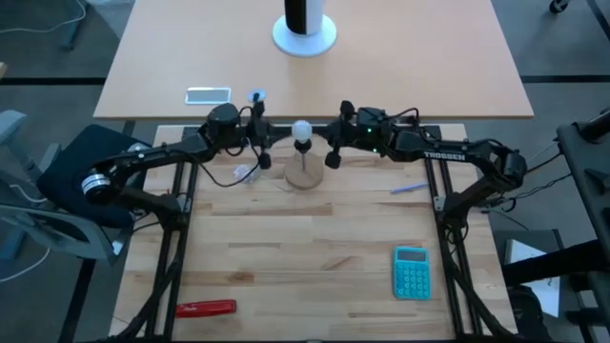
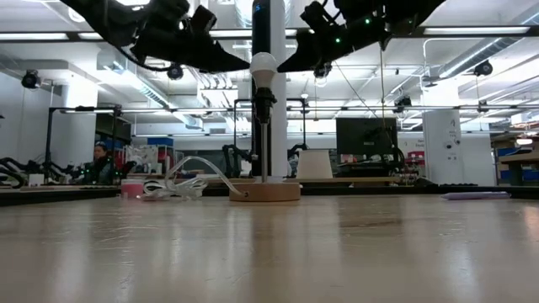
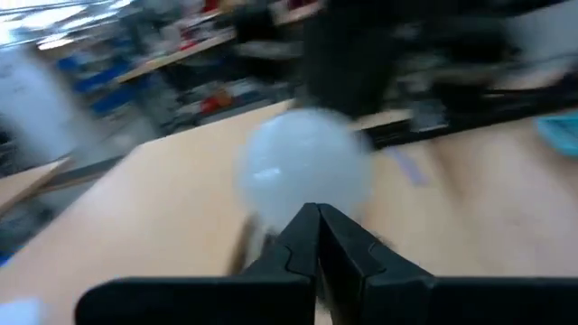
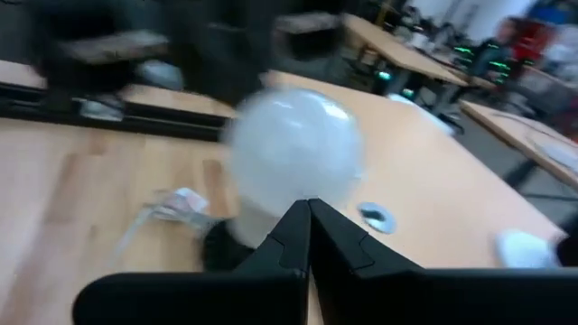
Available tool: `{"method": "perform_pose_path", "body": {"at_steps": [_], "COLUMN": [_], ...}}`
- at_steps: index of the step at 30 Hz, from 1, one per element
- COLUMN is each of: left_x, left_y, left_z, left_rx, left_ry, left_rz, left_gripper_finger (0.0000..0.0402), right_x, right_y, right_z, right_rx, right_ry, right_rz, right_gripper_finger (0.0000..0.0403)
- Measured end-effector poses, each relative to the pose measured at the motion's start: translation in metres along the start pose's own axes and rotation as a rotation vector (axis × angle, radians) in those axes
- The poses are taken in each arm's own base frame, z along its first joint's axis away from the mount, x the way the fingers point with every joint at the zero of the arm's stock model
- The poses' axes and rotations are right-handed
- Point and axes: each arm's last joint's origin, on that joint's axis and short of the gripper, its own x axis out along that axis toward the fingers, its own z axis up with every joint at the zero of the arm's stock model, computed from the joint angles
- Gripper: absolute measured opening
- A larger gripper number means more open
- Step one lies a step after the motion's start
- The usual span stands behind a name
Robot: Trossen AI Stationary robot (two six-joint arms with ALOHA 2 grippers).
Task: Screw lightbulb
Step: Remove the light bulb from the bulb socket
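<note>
The lightbulb [image 1: 302, 129] is sitting upright atop the wooden stand [image 1: 304, 174] at the table's far middle. The left gripper [image 1: 265, 158] and right gripper [image 1: 333, 159] are flanking it, jaws fully closed, gripping nothing.

The lightbulb [image 1: 302, 129] stands upright on the stand [image 1: 304, 175], between the left hand [image 1: 265, 158] and right hand [image 1: 334, 158].

I see a pale wood surface [image 1: 286, 248]. Lying on it: round wooden disc stand [image 1: 304, 175] near the far edge, bundled white power cord beside it, teal calculator [image 1: 412, 272], red-handled tool [image 1: 206, 309], pale pen [image 1: 408, 189].
</note>
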Motion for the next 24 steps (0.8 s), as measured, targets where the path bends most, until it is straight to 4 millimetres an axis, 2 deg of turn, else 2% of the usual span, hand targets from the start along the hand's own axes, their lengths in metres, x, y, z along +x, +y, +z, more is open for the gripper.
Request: {"method": "perform_pose_path", "body": {"at_steps": [3,5,13,24], "left_x": [-0.002,-0.005,-0.01,0.008], "left_y": [-0.006,-0.006,0.005,0.004], "left_z": [-0.003,-0.002,0.004,-0.004], "left_rx": [0.008,0.007,0.033,0.039], "left_ry": [0.026,0.042,0.096,0.05], "left_rz": [-0.087,-0.08,0.205,0.186], "left_gripper_finger": [0.0,0.0,0.0,0.0], "right_x": [-0.001,-0.002,-0.015,-0.006], "right_y": [-0.001,0.0,0.0,0.003], "right_z": [-0.001,-0.001,0.005,0.004], "right_rx": [-0.012,-0.019,-0.022,-0.004], "right_ry": [0.02,0.038,0.037,-0.024], "right_rz": [-0.03,-0.019,0.035,0.086], "right_gripper_finger": [0.0,0.0,0.0,0.0]}}
